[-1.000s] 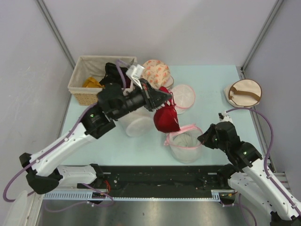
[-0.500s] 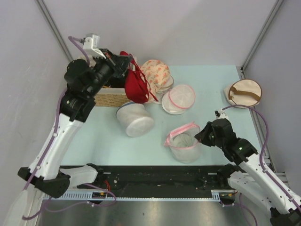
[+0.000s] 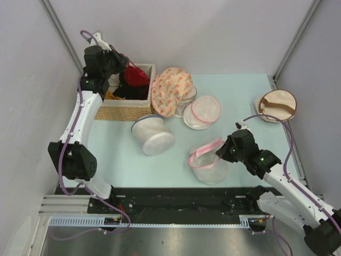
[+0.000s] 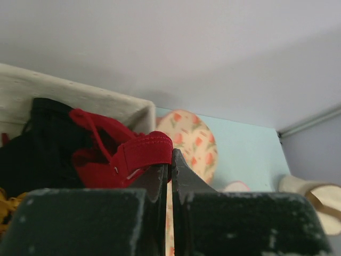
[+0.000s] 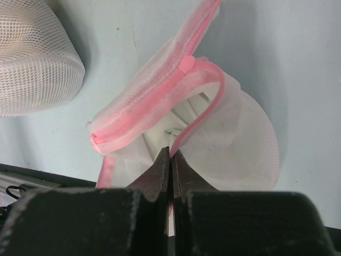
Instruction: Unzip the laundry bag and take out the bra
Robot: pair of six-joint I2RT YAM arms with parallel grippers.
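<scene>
The laundry bag (image 3: pixel 205 166) stands unzipped near the table's front middle, its pink-rimmed flap lifted. In the right wrist view its mouth gapes and the bag (image 5: pixel 234 144) looks empty inside. My right gripper (image 3: pixel 226 153) is shut on the bag's pink zipper rim, as the right wrist view shows (image 5: pixel 171 152). The red bra (image 3: pixel 135 78) lies over the wicker basket at the back left. My left gripper (image 3: pixel 120 65) is above the basket, shut with the bra's red band (image 4: pixel 139 156) caught at its fingertips (image 4: pixel 170 160).
The wicker basket (image 3: pixel 114 111) also holds a black garment (image 3: pixel 128 92) and a yellow cloth (image 3: pixel 109 96). A peach floral round bag (image 3: pixel 170 90), a white mesh cylinder (image 3: pixel 153 136), another pink-trimmed mesh pouch (image 3: pixel 202 112) and a tan round bag (image 3: pixel 275 105) lie around.
My left arm has swung the bra from above the middle of the table up and left to the basket. My right gripper has moved slightly left, still holding the bag's rim.
</scene>
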